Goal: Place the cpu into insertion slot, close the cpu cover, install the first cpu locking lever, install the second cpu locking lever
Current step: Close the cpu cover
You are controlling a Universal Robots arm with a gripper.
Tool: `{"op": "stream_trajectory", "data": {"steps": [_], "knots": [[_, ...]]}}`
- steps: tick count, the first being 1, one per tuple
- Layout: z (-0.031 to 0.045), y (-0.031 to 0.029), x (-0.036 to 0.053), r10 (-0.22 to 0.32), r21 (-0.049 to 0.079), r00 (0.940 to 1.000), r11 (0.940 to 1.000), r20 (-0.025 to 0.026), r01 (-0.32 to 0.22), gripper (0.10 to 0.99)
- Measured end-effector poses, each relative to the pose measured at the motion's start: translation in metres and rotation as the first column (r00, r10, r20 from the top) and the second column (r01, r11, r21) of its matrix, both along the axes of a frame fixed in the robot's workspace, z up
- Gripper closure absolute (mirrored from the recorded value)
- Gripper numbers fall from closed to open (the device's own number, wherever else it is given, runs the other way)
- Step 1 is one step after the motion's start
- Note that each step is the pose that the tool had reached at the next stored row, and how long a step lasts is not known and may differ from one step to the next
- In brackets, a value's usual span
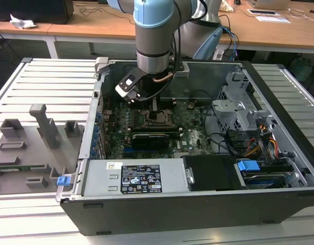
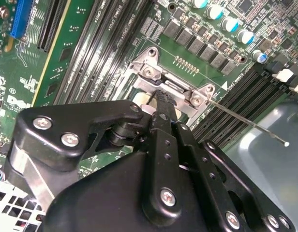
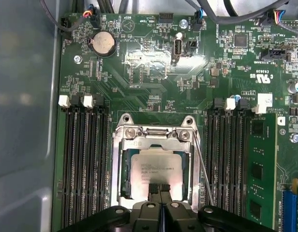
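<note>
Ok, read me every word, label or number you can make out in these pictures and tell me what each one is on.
Black label on the grey power supply box, exterior view: print too small to read.
White sticker beside it: too small to read.
Face of the cpu, first wrist view: faint lines of print, not readable.
Green circuit board around it: white lettering, too small to quote reliably.
</note>
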State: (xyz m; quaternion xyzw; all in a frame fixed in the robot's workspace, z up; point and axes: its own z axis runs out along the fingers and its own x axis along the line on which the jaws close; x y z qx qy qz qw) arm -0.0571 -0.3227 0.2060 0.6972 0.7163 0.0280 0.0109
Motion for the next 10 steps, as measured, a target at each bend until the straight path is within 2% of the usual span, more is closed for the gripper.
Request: {"op": "stream_trajectory", "data": {"steps": [2,4,6,10], "knots": [[0.001,0.0002,0.0003,0.0,0.0,1.0,1.0,0.0001,0.0,0.98],[0.0067,0.0006,0.0004,0.0,0.0,1.0,1.0,0.0001,0.0,0.98],[0.0082,0.0006,0.0009,0.0,0.0,1.0,1.0,0.0001,0.0,0.98],[0.0083,0.0005,0.0098,0.0,0.0,1.0,1.0,0.0,0.0,0.98]]}}
